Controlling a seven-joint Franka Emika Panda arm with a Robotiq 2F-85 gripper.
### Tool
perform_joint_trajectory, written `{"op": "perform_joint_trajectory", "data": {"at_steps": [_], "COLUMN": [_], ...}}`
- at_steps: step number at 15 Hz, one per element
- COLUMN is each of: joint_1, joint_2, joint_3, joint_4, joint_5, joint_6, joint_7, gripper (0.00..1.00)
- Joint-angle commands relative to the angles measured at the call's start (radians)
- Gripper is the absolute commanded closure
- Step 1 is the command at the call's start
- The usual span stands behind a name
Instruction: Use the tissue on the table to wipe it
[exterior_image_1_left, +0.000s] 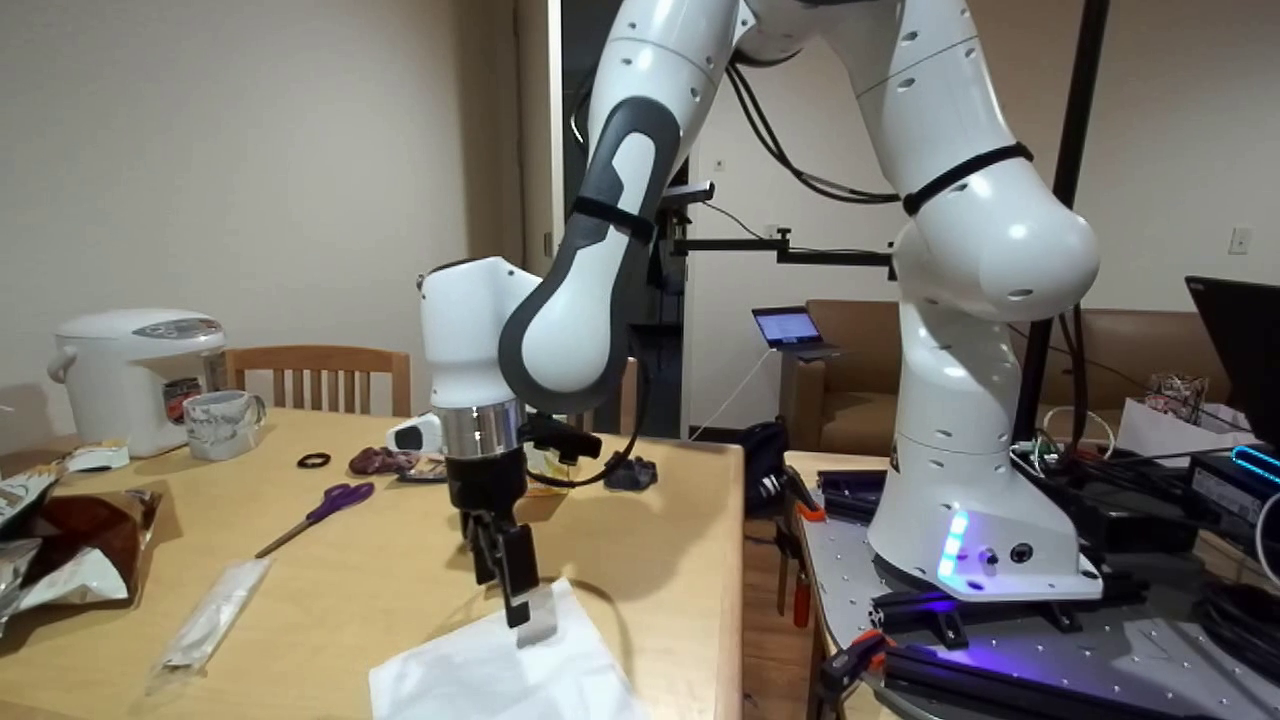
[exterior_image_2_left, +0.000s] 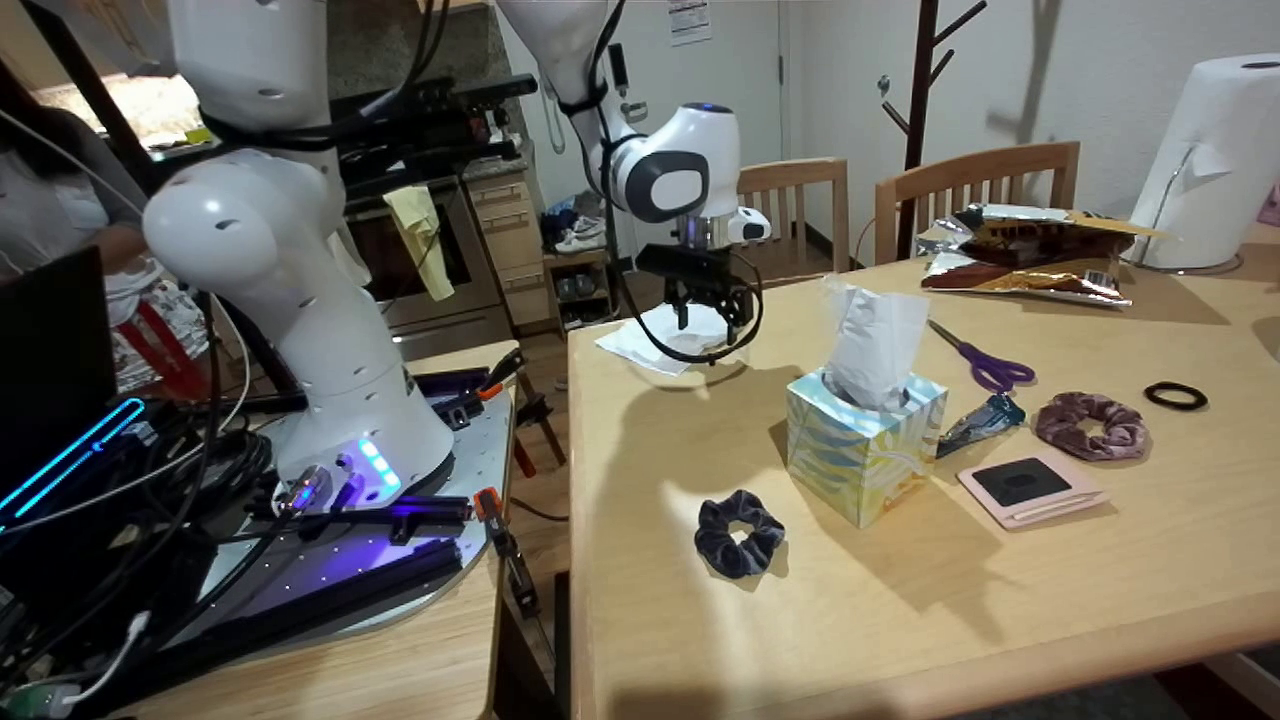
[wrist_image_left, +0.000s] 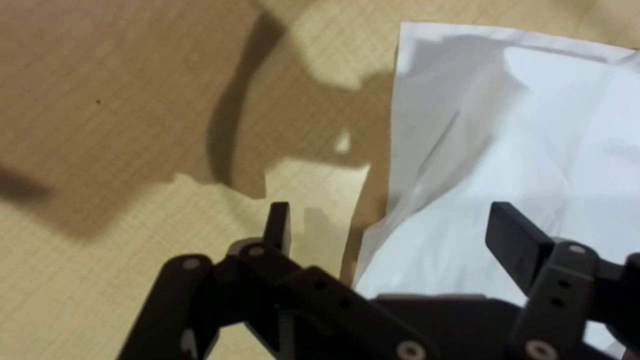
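Observation:
A white, creased tissue (exterior_image_1_left: 490, 675) lies spread flat on the light wooden table (exterior_image_1_left: 330, 590), near the table edge on the robot's side. It also shows in an exterior view (exterior_image_2_left: 645, 342) and in the wrist view (wrist_image_left: 540, 150), where its left edge is slightly raised. My gripper (exterior_image_1_left: 502, 602) points down above the edge of the tissue. In the wrist view my gripper (wrist_image_left: 390, 220) is open with nothing between its fingers. The left finger is over bare table and the right finger is over the tissue. I cannot tell whether the fingertips touch anything.
A tissue box (exterior_image_2_left: 865, 440), a dark scrunchie (exterior_image_2_left: 740, 535), a mauve scrunchie (exterior_image_2_left: 1090, 425) and a pink wallet (exterior_image_2_left: 1030, 490) stand or lie on the table. Purple scissors (exterior_image_1_left: 320, 510), a plastic-wrapped packet (exterior_image_1_left: 215, 615), snack bags (exterior_image_1_left: 80, 550), a mug (exterior_image_1_left: 222, 425) and a water boiler (exterior_image_1_left: 135, 380) are farther off.

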Motion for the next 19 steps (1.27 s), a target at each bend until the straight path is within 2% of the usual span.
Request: {"op": "perform_joint_trajectory", "data": {"at_steps": [1, 8, 13, 14, 15, 19], "joint_1": [0.026, 0.043, 0.022, 0.009, 0.029, 0.030], "joint_2": [-0.043, -0.119, -0.198, -0.203, -0.158, -0.177], "joint_3": [-0.022, -0.028, 0.008, 0.025, -0.001, 0.006], "joint_4": [-0.008, -0.045, -0.079, -0.076, -0.044, -0.054], "joint_5": [-0.050, -0.066, -0.004, 0.038, -0.009, 0.014], "joint_6": [-0.024, -0.010, -0.004, -0.019, -0.004, -0.009], "joint_7": [0.055, 0.083, 0.047, 0.031, 0.039, 0.039], "gripper": [0.00, 0.00, 0.00, 0.00, 0.00, 0.00]}}
